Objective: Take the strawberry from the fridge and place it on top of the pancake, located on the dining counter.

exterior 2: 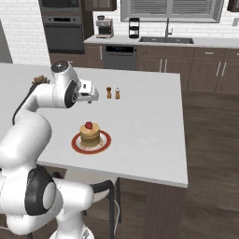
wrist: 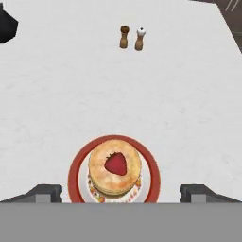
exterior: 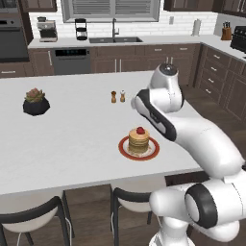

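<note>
The strawberry [exterior: 140, 130] lies on top of the pancake [exterior: 139, 141], a short golden stack on a red-rimmed plate [exterior: 126, 152] that sits on the white dining counter [exterior: 72, 139], close to the counter's near edge. From the right base camera the berry [exterior 2: 88, 125] shows as a small red dot at the centre of the stack [exterior 2: 90, 134], touching only the top pancake. Looking down from the hand, the strawberry [wrist: 116, 163] rests near the middle of the pancake [wrist: 115, 172], with the plate's [wrist: 75, 168] red rim ringing the stack. The gripper [wrist: 121, 193] hangs above the pancake with its jaws spread wide, one dark fingertip [wrist: 45, 193] off to each side of the plate and nothing between them; neither tip touches the plate or the stack. In the right base camera the hand [exterior 2: 87, 92] is raised clear over the counter, beyond the pancake. Farther from the pancake, toward the counter's far side, stand two small shakers [exterior: 117, 96], one brown and one white-topped, just beside each other. Well to the pancake's left sits a black pot [exterior: 36, 105] with a green and reddish plant. Black-backed stools [exterior: 129, 202] stand at the counter's near edge, below the pancake.
</note>
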